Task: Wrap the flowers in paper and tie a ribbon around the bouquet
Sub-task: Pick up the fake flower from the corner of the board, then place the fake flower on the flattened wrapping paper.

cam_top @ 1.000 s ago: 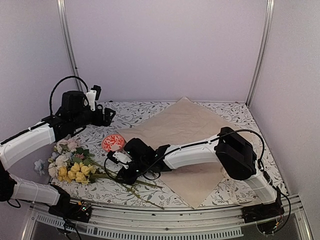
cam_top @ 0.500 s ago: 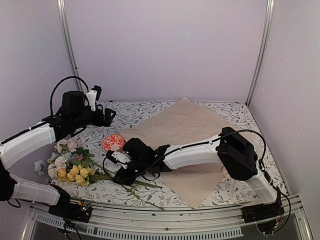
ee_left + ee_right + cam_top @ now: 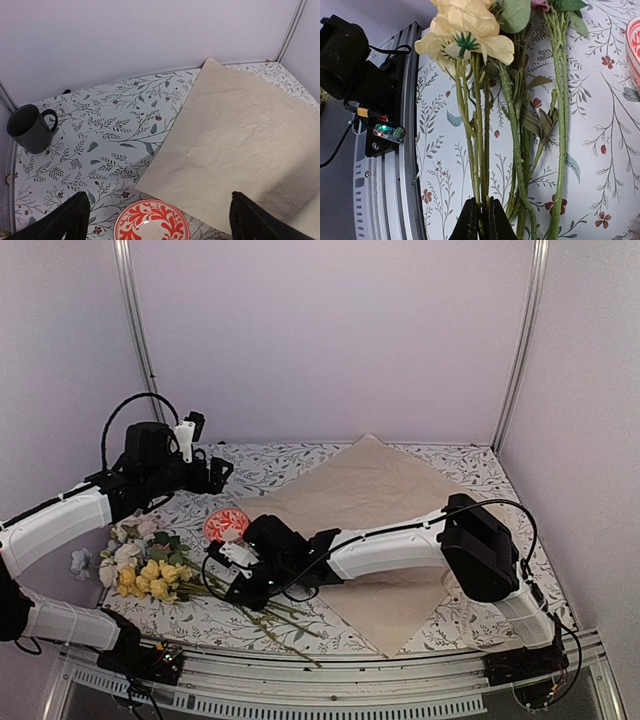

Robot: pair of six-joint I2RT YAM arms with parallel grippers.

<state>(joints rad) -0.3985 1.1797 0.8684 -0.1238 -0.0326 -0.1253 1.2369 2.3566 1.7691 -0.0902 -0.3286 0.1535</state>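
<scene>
My right gripper (image 3: 481, 210) is pinched tight on a few thin green stems (image 3: 479, 150) of the flowers (image 3: 145, 570), low on their length. I take the red-and-white dish (image 3: 227, 524) as my mark. This grip sits on the dish's near side, close to the table's front edge. The blooms lie on the tablecloth (image 3: 115, 125) to the near left of the dish, yellow ones nearest me and pale ones behind them.

Not every stem is in my grip. Several thicker ones (image 3: 520, 165) run just beside my fingers on the dish side, outside the jaws, with leaves tangled among them.

The paper (image 3: 380, 490) lies flat to the right of the dish and beyond it, with one corner just beside the dish's far rim. I cannot tell whether the two touch. The dish stands between the blooms and the paper. My right forearm lies low across the paper's near part as it reaches toward the dish.

My left gripper (image 3: 218, 472) hangs high above the table short of the dish, its fingers (image 3: 70, 217) spread wide with nothing between them.

A dark mug (image 3: 29, 129) stands upright well apart from the dish, toward the far left corner. A small lit circuit board (image 3: 387, 131) sits off the front rail on the near side.
</scene>
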